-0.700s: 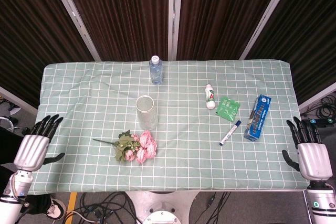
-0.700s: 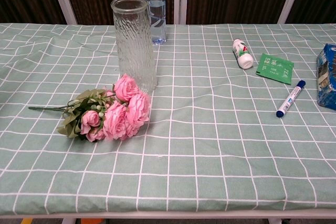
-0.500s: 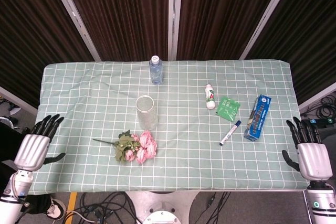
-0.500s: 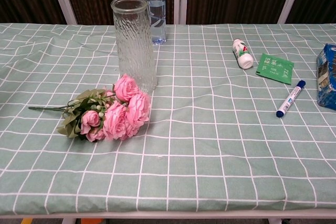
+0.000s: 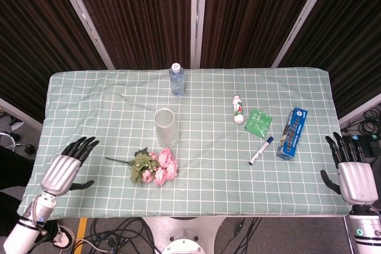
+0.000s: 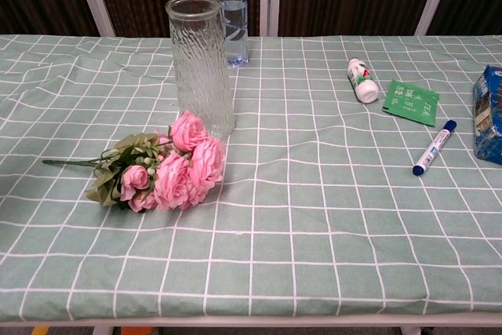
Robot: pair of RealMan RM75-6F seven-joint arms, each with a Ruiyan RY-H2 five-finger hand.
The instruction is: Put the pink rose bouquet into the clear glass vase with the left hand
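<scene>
Head view shows the pink rose bouquet with green leaves (image 5: 155, 168) lying flat just before the clear ribbed glass vase (image 5: 166, 127), unheld. The silver left hand (image 5: 64, 169), fingers spread and empty, hangs beyond the stem tip. Reaching step, probably; next, pinch the stem.

bare cloth (image 5: 101, 141) between left hand (image 5: 62, 171) and bouquet (image 5: 153, 168)

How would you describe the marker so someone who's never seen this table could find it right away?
Start at the green checked cloth and go to its right side, where a blue box lies. The marker lies just left of that box, below a green packet. It is the only thin pen shape there, white with a blue cap.
</scene>
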